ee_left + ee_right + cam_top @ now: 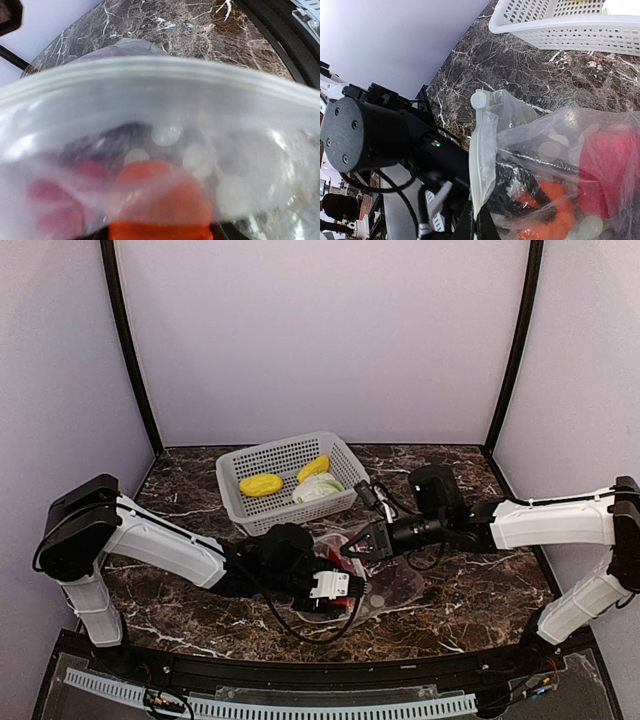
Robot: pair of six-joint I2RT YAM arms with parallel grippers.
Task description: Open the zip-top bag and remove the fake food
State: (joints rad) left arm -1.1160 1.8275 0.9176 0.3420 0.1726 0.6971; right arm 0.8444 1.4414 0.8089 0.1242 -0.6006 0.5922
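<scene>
Basket [228, 478]: 2 yellow pieces [261, 485] [314, 468], 1 leafy piece [318, 490]. Zip-top bag [530, 130] just in front of it: 1 red piece [610, 165], 1 orange piece [555, 200]. Right gripper [351, 548] clamps bag edge; left gripper [335, 588] holds the orange piece.

one zip-top bag [398, 585], one basket [232, 502], two yellow toys [261, 485] [313, 468], one red [612, 165], one orange [555, 210], one leafy [320, 489]

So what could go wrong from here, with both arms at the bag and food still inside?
1. The right fingers seem to pinch only the edge strip of the zip-top bag; the slick film could slip out under a pull.
2. The red piece and orange piece sit inside; tipped, they may spill onto the table, missing the basket.
3. Film fills the left wrist view, so that grasp is hard to check.
</scene>
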